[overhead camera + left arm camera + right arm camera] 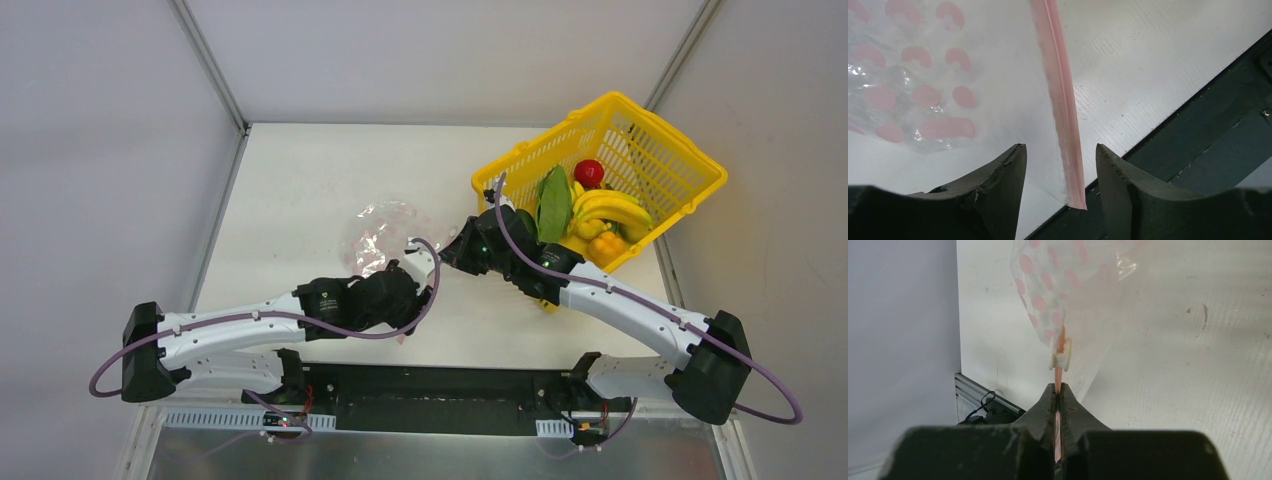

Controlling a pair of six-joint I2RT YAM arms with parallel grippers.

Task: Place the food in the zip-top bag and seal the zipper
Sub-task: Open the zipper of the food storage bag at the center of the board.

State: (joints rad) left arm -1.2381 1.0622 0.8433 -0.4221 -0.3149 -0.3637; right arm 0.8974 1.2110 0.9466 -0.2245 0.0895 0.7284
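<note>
The clear zip-top bag [383, 232] with red marks lies crumpled mid-table, with no food showing inside it. My right gripper [452, 250] is shut on the zipper [1060, 346], just behind its white slider [1060, 360]; the bag [1048, 280] hangs beyond it. My left gripper [1060, 155] is open, and the other end of the zipper strip [1063, 110] runs between its fingers [998, 185] without being pinched. The bag [923, 90] lies to its left there. The food sits in the basket: bananas [610, 208], red tomato [589, 172], orange pepper [606, 246], a green piece [553, 203].
The yellow mesh basket [670, 160] stands tilted at the back right, close behind my right arm. The table's dark front rail [1198, 130] runs just below the zipper's end. Grey walls close in left and right.
</note>
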